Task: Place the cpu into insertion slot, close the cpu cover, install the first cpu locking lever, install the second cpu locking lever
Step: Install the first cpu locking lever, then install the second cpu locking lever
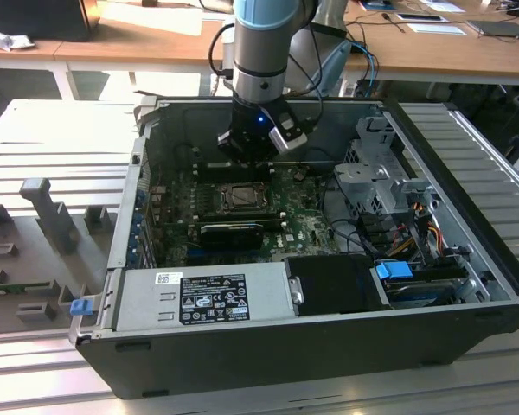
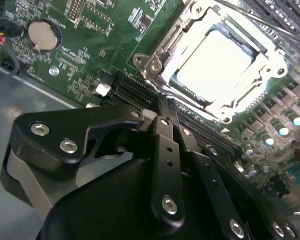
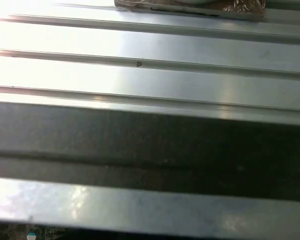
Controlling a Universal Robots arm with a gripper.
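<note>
Item: open computer case [image 1: 467, 285], lying on its side on a ribbed metal table [image 1: 60, 147].

Arm: gripper [image 1: 253, 154] hung inside the case, above the green motherboard [image 1: 303, 226] and just behind the insertion slot [image 1: 242, 199] in the exterior view. In the second wrist view its black fingers [image 2: 166, 145] stood drawn together with nothing between them, tips [image 2: 162, 116] over the long black card slots [image 2: 135, 92] just beside the socket.

Socket: in the second wrist view the cpu [image 2: 215, 62] sat flat in the insertion slot [image 2: 157, 62], its pale face glaring under the light. The cpu cover [image 2: 262, 72] lay down around it, framing the chip. Whether the locking levers were latched could not be told.

Other contents: round coin cell [image 2: 41, 34] on the board; grey power supply box [image 1: 203, 298] along the near wall; drive cage [image 1: 381, 169] at the exterior view's right; blue tab [image 1: 394, 270] beside it.

Surroundings: wooden desk [image 1: 156, 39] behind the case.
</note>
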